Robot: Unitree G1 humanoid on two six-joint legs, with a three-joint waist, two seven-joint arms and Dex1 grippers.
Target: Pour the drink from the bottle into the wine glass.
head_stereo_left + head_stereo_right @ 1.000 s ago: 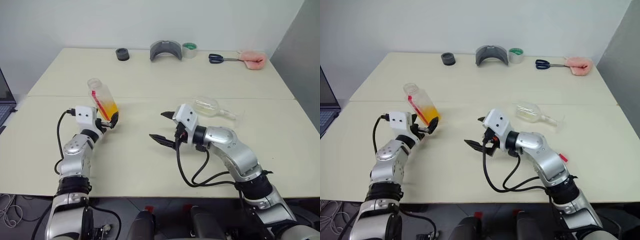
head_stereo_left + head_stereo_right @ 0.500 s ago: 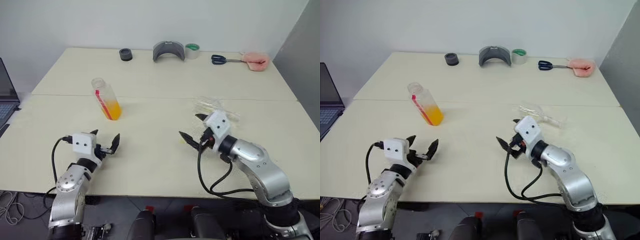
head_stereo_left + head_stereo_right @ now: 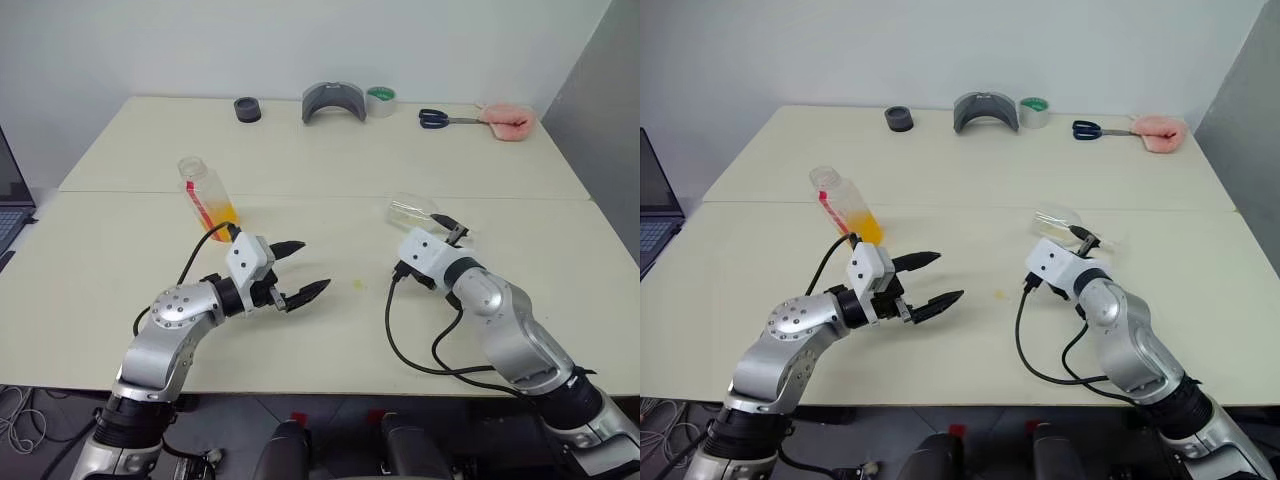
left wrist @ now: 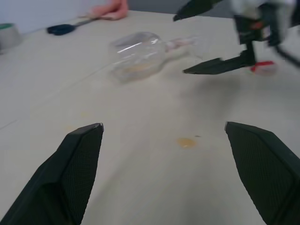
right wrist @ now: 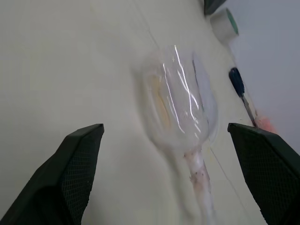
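Wine glass first: you have it lying on its side on the cream table, right of centre, bowl empty apart from a faint yellowish trace on the inside, stem pointing toward the right edge. Your bottle stands uncapped at the left, leaning slightly, with the drink pooled orange in its lower part beside the red label strip. Neither is held. Your right gripper sits just beside the fallen glass with its fingers spread wide around nothing. Your left gripper hangs over the middle of the table, also spread wide and empty, well apart from the bottle. A small orange-yellow spot marks the tabletop between the two grippers. Along the far edge, against the pale wall, you can see a black ring, a grey curved piece, a tape roll, scissors and a pink cloth.
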